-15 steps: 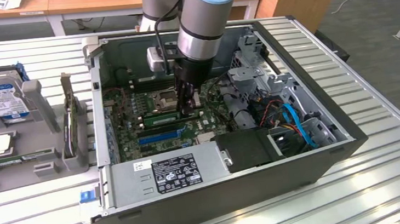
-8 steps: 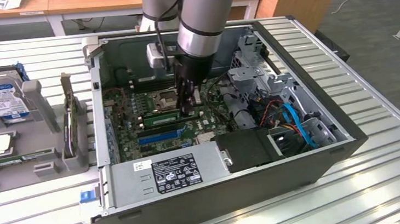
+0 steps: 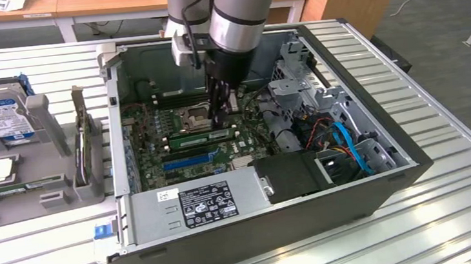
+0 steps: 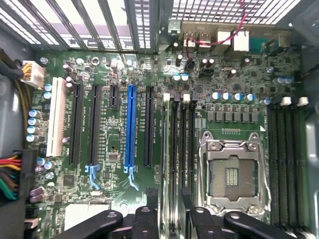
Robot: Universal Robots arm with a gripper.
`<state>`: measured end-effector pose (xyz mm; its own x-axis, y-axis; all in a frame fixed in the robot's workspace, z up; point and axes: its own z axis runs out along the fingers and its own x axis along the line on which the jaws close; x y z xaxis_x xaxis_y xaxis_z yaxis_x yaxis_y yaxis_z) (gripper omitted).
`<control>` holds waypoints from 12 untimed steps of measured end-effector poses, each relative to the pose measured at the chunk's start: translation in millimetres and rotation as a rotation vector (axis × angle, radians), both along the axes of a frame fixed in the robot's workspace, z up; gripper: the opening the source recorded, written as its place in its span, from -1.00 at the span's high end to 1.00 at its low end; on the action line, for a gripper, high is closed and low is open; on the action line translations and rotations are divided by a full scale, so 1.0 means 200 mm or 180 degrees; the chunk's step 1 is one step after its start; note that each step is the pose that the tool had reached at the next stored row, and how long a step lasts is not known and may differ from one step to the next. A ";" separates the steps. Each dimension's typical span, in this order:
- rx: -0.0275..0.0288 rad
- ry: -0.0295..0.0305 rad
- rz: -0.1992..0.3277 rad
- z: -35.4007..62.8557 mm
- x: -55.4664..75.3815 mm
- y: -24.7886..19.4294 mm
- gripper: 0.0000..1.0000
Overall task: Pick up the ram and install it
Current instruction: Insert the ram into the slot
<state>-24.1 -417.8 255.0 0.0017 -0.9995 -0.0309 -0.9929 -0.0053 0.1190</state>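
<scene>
The ram (image 3: 204, 137) is a long green stick with black chips. It stands on edge in a memory slot just in front of the CPU socket (image 3: 195, 116) inside the open computer case (image 3: 271, 232). My gripper (image 3: 225, 109) hangs inside the case over the stick's end on the exterior view's right. In the wrist view the ram (image 4: 168, 164) shows edge-on as a thin pale strip in the bank of black slots. My gripper (image 4: 169, 206) is open, its black fingers (image 4: 149, 214) standing apart on either side of that strip without touching it.
The power supply (image 3: 208, 203) fills the case's near side, and drive cages and cables (image 3: 340, 141) the exterior view's right. A grey parts holder (image 3: 23, 172) on the exterior view's left carries a hard drive (image 3: 0, 112), a CPU chip and small green sticks. Expansion slots (image 4: 130, 124) lie beside the memory bank.
</scene>
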 end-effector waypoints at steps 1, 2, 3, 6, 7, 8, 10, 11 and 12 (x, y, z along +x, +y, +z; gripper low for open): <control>0.0002 -0.0004 0.0002 0.010 0.00 0.000 0.38; 0.0005 -0.0010 0.0004 0.019 0.00 0.000 0.38; 0.0006 -0.0017 0.0007 0.025 0.00 0.000 0.38; 0.0009 -0.0049 0.0021 0.041 0.00 0.000 0.38; 0.0010 -0.0061 0.0026 0.046 0.00 0.000 0.38; 0.0011 -0.0073 0.0031 0.052 0.00 0.000 0.38; 0.0012 -0.0097 0.0040 0.064 0.00 0.000 0.38; 0.0012 -0.0107 0.0042 0.073 0.00 0.000 0.38; 0.0012 -0.0115 0.0044 0.084 0.00 0.000 0.38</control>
<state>-25.0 -417.8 271.9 0.0168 -0.9993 -0.0343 -0.9963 -0.0196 0.0831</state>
